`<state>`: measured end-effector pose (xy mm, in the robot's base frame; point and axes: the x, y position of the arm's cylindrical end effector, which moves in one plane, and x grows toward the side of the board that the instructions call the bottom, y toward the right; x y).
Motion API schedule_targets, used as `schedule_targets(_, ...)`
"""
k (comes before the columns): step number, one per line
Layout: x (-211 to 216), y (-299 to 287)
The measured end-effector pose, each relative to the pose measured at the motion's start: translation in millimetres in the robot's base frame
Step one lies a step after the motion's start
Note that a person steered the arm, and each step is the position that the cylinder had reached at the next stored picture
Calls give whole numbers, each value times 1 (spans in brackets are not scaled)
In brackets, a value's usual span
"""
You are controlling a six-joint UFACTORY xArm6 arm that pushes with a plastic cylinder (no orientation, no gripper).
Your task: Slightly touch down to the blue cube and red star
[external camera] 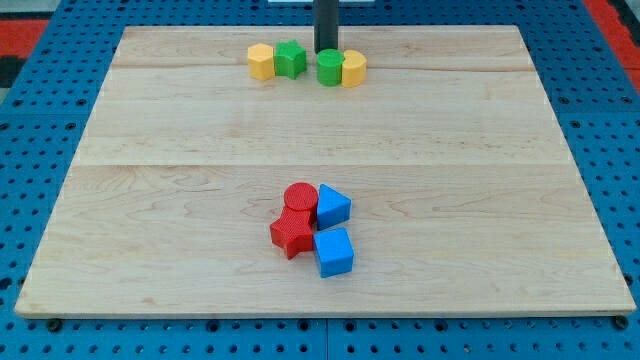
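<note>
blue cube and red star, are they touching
Touching. The camera view shows the blue cube pressed against the red star on its right side, with no board visible between them.

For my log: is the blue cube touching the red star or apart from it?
Touching. The blue cube sits against the red star, with no board visible between them.

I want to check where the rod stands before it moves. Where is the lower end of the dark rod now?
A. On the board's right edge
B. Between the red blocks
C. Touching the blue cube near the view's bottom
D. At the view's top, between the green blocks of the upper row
D: my tip sits at the view's top, between the green star-like block and the green cylinder, far from the blue cube and red star.
</note>
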<state>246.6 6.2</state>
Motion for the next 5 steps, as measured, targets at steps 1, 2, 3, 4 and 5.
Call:
schedule_targets(1,4,6)
schedule_targets(2,4,8)
schedule_targets(3,8,8)
schedule_targets(4,1,28)
schedule_targets(5,-7,84)
